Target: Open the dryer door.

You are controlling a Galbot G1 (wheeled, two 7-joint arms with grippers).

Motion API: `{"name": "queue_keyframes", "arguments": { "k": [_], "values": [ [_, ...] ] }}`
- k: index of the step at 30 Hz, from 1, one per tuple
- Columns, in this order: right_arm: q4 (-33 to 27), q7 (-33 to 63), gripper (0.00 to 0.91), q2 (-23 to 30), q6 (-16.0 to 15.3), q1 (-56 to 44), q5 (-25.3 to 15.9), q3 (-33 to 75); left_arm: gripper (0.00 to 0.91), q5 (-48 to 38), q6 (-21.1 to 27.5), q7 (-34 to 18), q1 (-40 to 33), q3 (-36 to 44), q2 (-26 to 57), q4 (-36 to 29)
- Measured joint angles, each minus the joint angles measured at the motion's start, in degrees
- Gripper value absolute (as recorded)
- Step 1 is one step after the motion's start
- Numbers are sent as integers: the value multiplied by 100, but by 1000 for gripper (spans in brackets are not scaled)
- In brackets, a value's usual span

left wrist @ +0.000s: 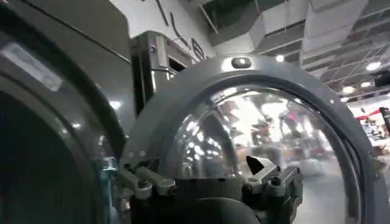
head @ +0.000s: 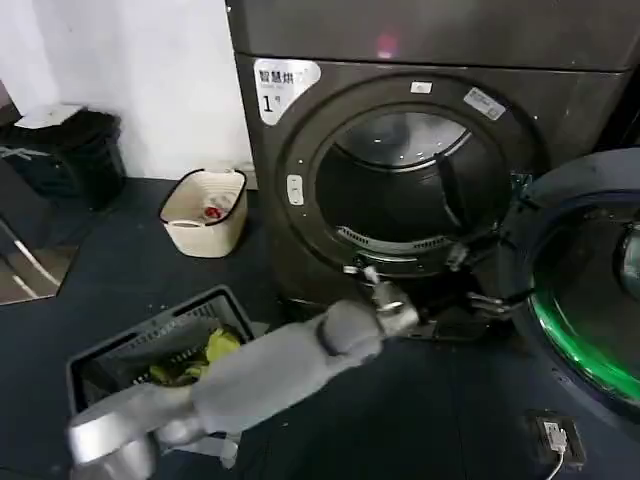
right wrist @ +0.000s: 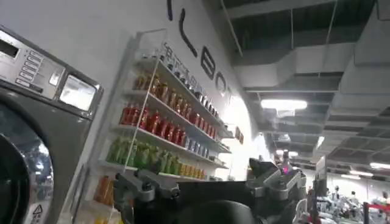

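Dryer (head: 560, 100): a dark grey front-loader at the far centre of the head view, with a white sticker (head: 283, 88) marked "1" on its upper left corner.
Drum opening (head: 400, 190): round, uncovered and dark inside, with the ribbed drum wall showing at its lower edge.
Dryer door (head: 560, 180): swung out to the right of the opening, its dark grey back face and domed glass turned toward the drum. A green glow runs along its lower rim. In the left wrist view the dome (left wrist: 256, 134) sits close in front of the camera and mirrors the ceiling lights.
Left gripper (head: 475, 280): at the end of the grey arm that reaches from the near left across the floor. It sits low, between the drum opening and the door's hinge side.
Left jaws: spread wide. In the left wrist view (left wrist: 210, 182) one finger (left wrist: 146, 182) and the other stand apart before the glass dome. Whether either touches the door cannot be told.
Right gripper (right wrist: 210, 182): raised and pointing up and away, facing a grey machine's control panel (right wrist: 30, 64) and a wall shelf of bottles (right wrist: 152, 128).
Right jaws: apart, with nothing between them.
White basket (head: 205, 235): on the dark floor, left of the dryer, with something red inside.
Dark crate (head: 110, 355): near left beside the arm, holding yellow-green cloth (head: 215, 345).
Black bin (head: 65, 150): far left, against the white wall.
Small device with cable (head: 552, 435): on the floor, near right, below the door.
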Motion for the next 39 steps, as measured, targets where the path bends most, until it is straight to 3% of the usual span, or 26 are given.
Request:
{"name": "queue_keyframes", "arguments": {
  "k": [8,11,20,25,33,39],
  "values": [
    [194,-61,907,-2,75,36,-262,42,907,46,-99,-25,122,-35,1355,-898],
    [274,-47,907,0,63,60,-350,55,907,132,70,-9,190,-64,1985,-1187],
    [456,2,907,27,-65,175,-383,22,907,112,1477,8,635,-539,3877,-2095],
    [493,0,907,-23,-73,280,-398,-74,907,-183,2163,292,1171,-934,4802,-2418],
    [428,-17,907,-167,-72,404,-412,-268,907,164,2928,1136,1867,-1509,5834,-2054],
    [388,-25,907,-199,-57,508,-412,-415,907,1249,3330,2488,2103,-2011,6274,-1553]
  ]
}}
